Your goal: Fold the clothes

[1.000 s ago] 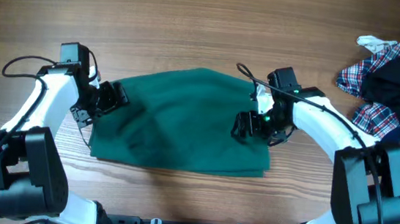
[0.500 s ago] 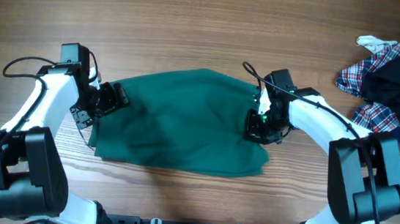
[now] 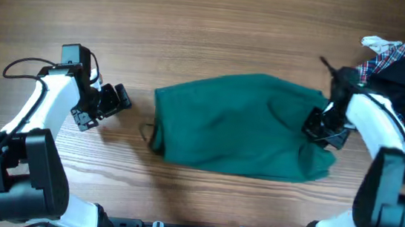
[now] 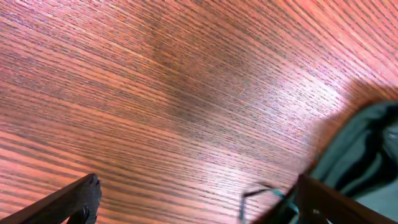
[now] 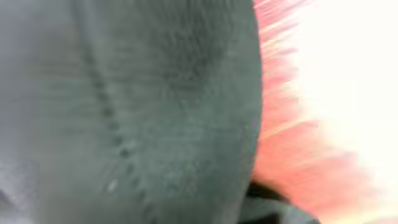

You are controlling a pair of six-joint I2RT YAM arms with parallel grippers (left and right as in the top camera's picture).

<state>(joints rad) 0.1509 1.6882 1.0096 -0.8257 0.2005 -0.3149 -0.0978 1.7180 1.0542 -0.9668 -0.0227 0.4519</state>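
Nearest us, the green garment (image 3: 231,124) lies on the table (image 3: 218,26), its long axis running 9 to 3 o'clock. Our left gripper (image 3: 116,105) sits off its 9 o'clock edge, apart from it, fingers (image 4: 78,196) spread wide and holding nothing. Our right gripper (image 3: 318,130) is nearer, touching the 3 o'clock end. Cloth fills its view, so we cannot tell its grip. Farther off, at 2 o'clock, lies a plaid pile (image 3: 386,64).

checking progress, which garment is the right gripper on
The plain green garment mid-table, at its right edge; the plaid pile lies apart, top right.
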